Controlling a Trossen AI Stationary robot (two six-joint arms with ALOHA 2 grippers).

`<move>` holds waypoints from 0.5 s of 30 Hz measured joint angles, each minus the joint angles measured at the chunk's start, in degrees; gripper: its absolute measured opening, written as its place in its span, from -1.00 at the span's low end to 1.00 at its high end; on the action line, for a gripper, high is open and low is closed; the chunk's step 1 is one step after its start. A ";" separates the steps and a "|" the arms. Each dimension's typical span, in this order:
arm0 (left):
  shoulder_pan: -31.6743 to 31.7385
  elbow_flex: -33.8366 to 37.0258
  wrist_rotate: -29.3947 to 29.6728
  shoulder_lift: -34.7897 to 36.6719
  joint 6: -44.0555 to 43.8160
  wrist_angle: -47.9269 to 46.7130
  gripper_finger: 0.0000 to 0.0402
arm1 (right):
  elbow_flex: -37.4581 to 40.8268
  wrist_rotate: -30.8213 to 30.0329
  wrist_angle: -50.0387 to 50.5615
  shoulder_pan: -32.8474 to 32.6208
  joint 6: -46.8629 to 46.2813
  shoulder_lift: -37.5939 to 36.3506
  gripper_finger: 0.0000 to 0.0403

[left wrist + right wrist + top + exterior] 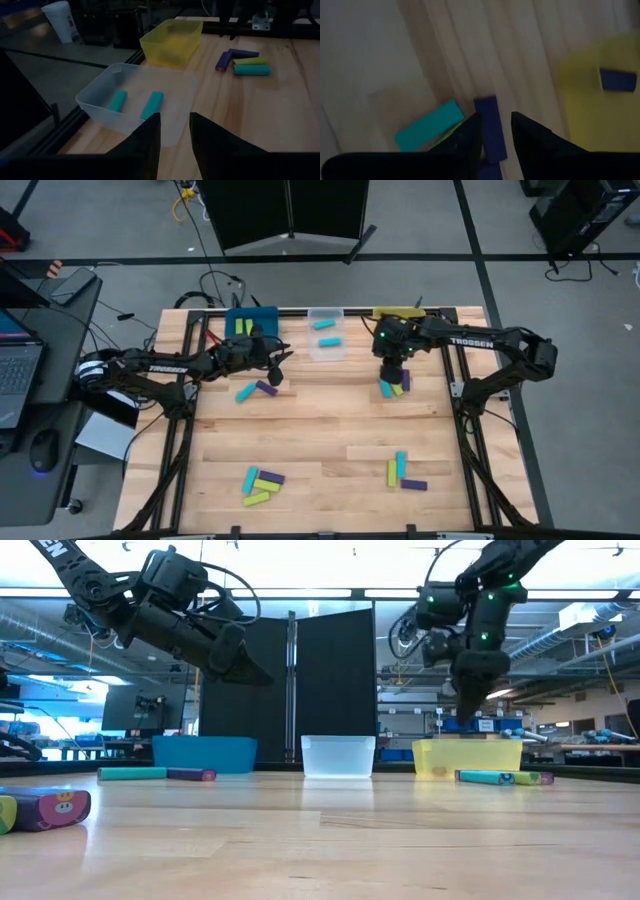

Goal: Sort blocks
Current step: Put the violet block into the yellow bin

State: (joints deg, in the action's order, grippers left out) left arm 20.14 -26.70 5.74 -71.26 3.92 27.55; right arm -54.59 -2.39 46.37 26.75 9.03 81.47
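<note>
My left gripper [277, 370] hangs above the table just in front of the blue bin [252, 321], fingers parted and empty. Below it a cyan block [245, 392] and a purple block [266, 388] lie slantwise, meeting in a shallow V. The clear bin [131, 95] holds two cyan blocks [151, 104], roughly parallel. My right gripper [493, 131] points straight down over a small cluster near the yellow bin [172, 41], fingers a little apart, still above a purple block [490, 127] whose long axis runs between them. Its near end shows between my fingers. Two more clusters [262, 484] sit near the front edge.
</note>
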 joint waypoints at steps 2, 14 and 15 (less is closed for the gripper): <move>0.00 0.00 -0.02 0.00 0.24 0.00 -0.45 | 0.77 0.00 0.04 0.42 -0.28 0.00 -0.37; 0.00 0.00 0.00 0.00 0.24 -0.03 -0.45 | 5.76 -1.84 -0.86 2.65 0.25 0.00 -0.05; 0.00 0.00 0.00 0.00 0.24 -0.02 -0.45 | 6.51 -1.84 -1.16 2.73 0.52 0.00 -0.05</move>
State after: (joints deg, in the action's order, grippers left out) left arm 20.14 -26.70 5.74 -71.26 4.17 27.53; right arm -48.08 -4.23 45.21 29.48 9.55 81.47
